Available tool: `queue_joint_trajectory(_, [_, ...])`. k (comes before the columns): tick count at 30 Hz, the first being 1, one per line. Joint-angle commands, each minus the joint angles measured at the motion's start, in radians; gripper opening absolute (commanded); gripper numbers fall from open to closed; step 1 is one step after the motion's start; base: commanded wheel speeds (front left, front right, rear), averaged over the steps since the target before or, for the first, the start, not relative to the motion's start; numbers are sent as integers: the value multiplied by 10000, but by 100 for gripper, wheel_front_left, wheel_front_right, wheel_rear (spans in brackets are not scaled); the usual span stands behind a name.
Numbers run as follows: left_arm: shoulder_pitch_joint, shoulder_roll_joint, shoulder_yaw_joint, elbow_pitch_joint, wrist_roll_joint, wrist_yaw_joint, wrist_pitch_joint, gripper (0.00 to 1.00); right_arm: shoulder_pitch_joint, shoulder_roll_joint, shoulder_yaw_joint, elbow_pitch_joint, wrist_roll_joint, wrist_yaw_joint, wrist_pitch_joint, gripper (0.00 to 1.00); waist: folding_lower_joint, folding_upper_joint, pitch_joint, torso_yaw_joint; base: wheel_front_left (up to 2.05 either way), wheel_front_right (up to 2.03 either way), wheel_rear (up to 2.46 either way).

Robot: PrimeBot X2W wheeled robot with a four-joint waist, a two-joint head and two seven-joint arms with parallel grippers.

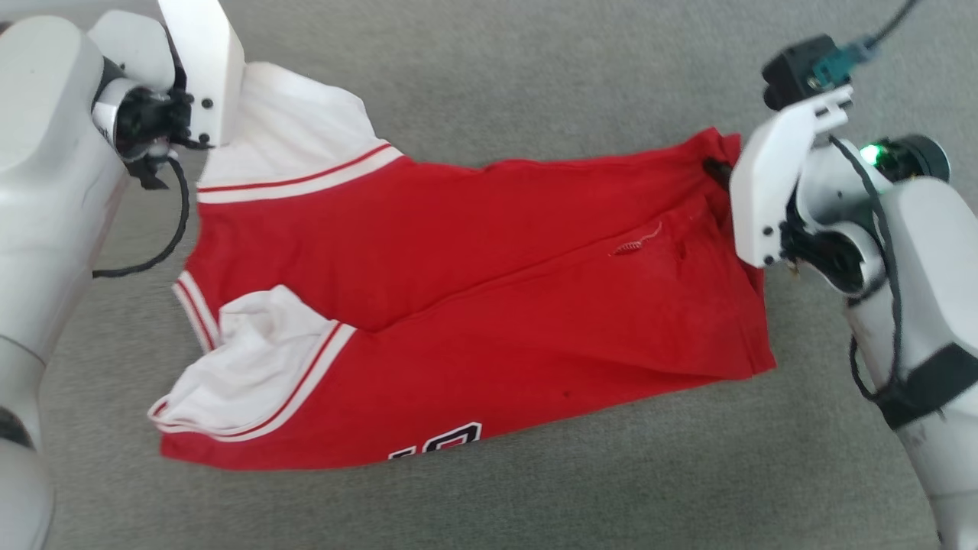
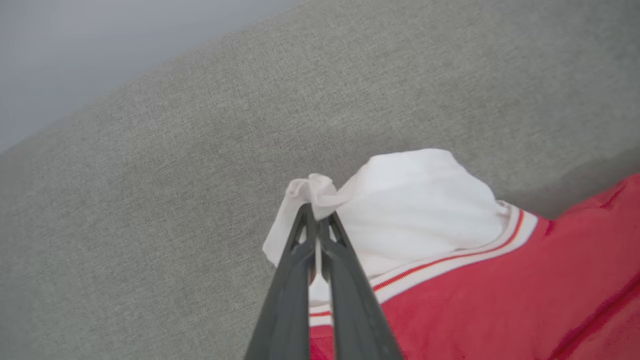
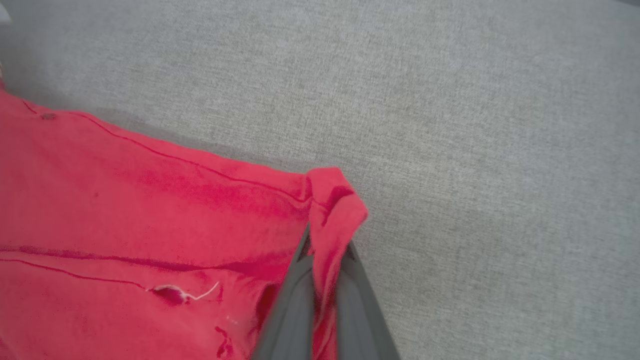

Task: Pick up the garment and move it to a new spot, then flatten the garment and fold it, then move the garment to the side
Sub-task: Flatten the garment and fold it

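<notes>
item: garment (image 1: 474, 305), 1 red T-shirt, spread on grey surface (image 1: 535, 496) | judged soft, light, limp; best held at corners | left gripper (image 2: 316, 220) clamped on white sleeve | right gripper (image 3: 326, 245) clamped on red hem corner

One garment (image 1: 474, 290), one left claw (image 2: 317, 216), one right claw (image 3: 327, 245)

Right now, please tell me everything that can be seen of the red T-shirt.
The T-shirt is red, soft-looking cloth with white sleeves, red-and-white striped trim and a white-outlined print at its near edge. It lies folded lengthwise and creased on the grey fabric surface, sleeves to the robot's left, hem to the right. A loose thread shows near the hem. The left gripper pinches the far sleeve between its fingers; the right gripper pinches a hem corner.
</notes>
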Motion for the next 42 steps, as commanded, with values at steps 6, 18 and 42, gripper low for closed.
queue_joint_trajectory(6, [638, 412, -28, -1184, -311, 31, 521, 0, 1083, -579, -149, -925, 242, -4, -301, 0, 0, 0, -777, 598, 0, 0, 0])
queue_joint_trajectory(18, [3146, 2914, 57, -7416, -829, 2895, 1920, 0, 3444, -1369, -898, -3412, 546, -4, 240, 0, 0, 0, -1253, 986, 0, 0, 0])
queue_joint_trajectory(42, [7362, 3723, 336, -9429, -2301, 4669, 10, 100, 5112, -915, -1281, -3227, 568, -4, 359, 100, 0, 0, -1374, 933, 0, 0, 0])
